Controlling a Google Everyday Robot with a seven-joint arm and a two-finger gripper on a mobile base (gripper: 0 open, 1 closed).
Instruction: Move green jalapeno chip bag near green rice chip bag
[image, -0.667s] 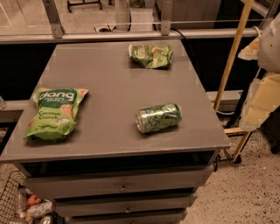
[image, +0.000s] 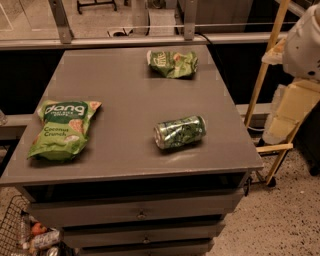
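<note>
Grey tabletop carries the jalapeno bag at its far edge, well apart from the rice bag at front left. Only a white arm shows at right. The gripper is out of view, so its jaws cannot be told. The approach is not yet begun, and next comes a reach to the far bag.

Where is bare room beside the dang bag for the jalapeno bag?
Bare tabletop runs right of the rice bag up to the can, and behind it to the far left corner. The jalapeno bag sits far right; the can crowds near right. The gripper is out of view; a white arm part shows at right.
</note>
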